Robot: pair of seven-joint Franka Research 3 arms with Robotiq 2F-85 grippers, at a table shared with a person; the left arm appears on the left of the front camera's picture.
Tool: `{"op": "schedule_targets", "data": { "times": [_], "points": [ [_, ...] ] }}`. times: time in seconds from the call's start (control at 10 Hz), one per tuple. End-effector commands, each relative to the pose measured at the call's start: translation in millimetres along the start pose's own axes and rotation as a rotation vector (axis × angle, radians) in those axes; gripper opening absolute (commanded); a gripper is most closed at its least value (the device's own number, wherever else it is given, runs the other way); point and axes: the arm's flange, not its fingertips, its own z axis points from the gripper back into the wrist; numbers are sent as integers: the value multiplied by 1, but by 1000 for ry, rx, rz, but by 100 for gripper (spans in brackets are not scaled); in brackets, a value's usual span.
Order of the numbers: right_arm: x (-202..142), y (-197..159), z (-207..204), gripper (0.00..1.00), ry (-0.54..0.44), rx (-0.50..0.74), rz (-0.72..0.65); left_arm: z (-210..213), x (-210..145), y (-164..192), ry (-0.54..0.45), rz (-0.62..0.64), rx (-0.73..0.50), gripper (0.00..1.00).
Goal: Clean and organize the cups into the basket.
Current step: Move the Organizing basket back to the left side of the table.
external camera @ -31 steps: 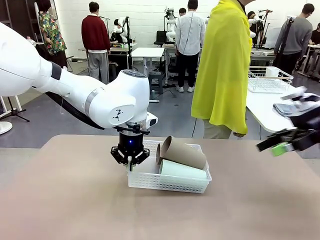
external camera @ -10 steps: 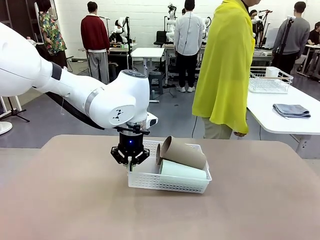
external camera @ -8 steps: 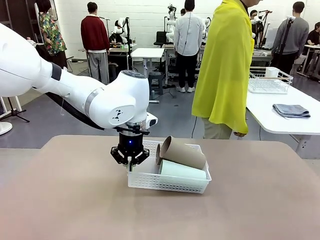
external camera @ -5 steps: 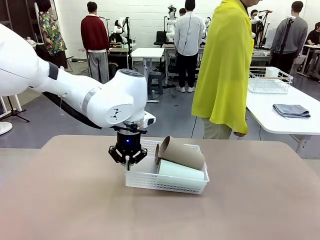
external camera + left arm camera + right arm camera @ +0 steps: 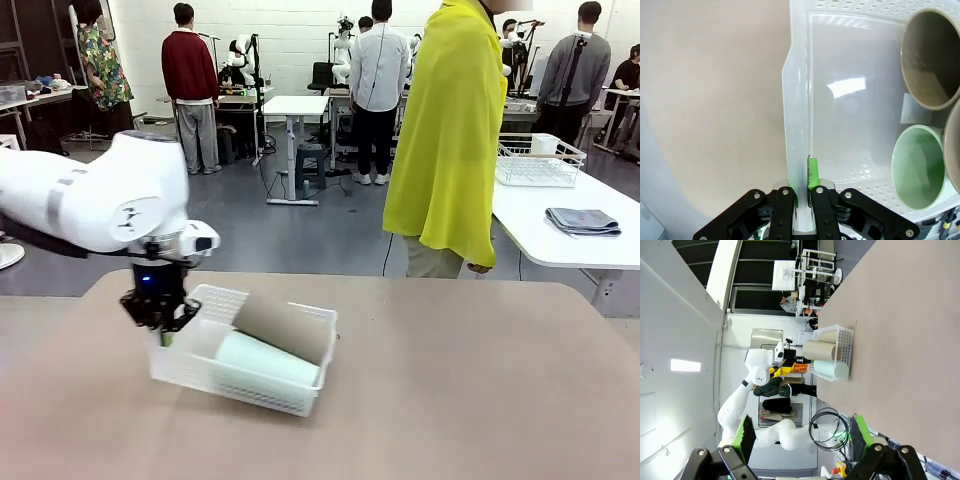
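The shallow white lattice-sided plastic basket (image 5: pixel 840 95) has a glossy, smooth floor. The tan-brown tumbler (image 5: pixel 930 60) and mint-green tumbler (image 5: pixel 917 167) look matt. The beige tabletop (image 5: pixel 480 380) looks matt too.

- Tabletop (image 5: pixel 480 400): matte tan-brown surface, plain, with a rounded far edge toward the person's side.
- White lattice basket (image 5: pixel 240 385) sits on the tabletop at its left-centre, skewed to the table edges, and looks tilted.
- Whether the basket's left end touches the tabletop cannot be told.
- Right half of the tabletop carries nothing.
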Motion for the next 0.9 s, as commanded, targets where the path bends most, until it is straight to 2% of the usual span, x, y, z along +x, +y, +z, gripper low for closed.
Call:
{"op": "schedule_targets", "data": {
  "times": [0.0,0.2,0.5,0.6,0.8],
  "points": [
    [0,-2,-3,100,-11,5,-2,-5,-15,34,22,63,-30,5],
    [0,-2,-3,100,-11,5,-2,-8,-35,81,-7,167,-31,5],
    [0,-2,-3,100,-11,5,-2,-10,-64,131,-31,310,-15,5],
    [0,-2,-3,100,-11,5,-2,-15,-72,151,-69,364,79,5],
    [0,-2,-3,100,-11,5,-2,-23,-78,176,-88,363,88,5]
  ]
}}
